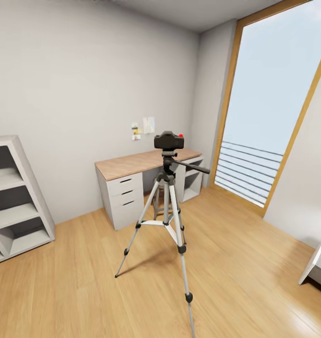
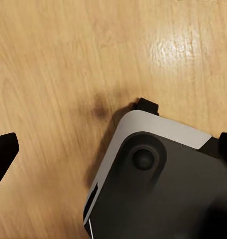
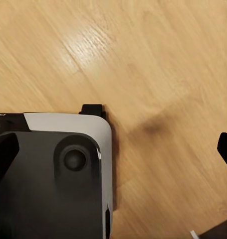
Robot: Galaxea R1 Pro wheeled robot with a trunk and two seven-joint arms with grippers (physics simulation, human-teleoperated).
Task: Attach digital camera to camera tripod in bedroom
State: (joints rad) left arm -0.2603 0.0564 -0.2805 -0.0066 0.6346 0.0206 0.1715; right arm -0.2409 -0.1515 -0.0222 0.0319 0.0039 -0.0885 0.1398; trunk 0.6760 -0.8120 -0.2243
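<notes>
In the head view the digital camera (image 1: 168,140), black and boxy with a red button on top, sits on the head of the camera tripod (image 1: 166,206). The tripod stands on the wood floor in the middle of the bedroom, silver legs spread, pan handle pointing right. In the left wrist view my left gripper (image 2: 113,149) is open, its dark fingertips (image 2: 3,154) far apart at the picture's sides. My right gripper (image 3: 114,152) is open too, nothing between its fingers (image 3: 3,157). Both hang over the floor and the robot's base (image 2: 158,194), far from the tripod.
A wood-topped white desk (image 1: 132,164) with drawers stands against the back wall behind the tripod. White cube shelves (image 1: 14,202) are at the left, a tall window (image 1: 273,108) at the right, a white furniture corner (image 1: 317,263) at the lower right.
</notes>
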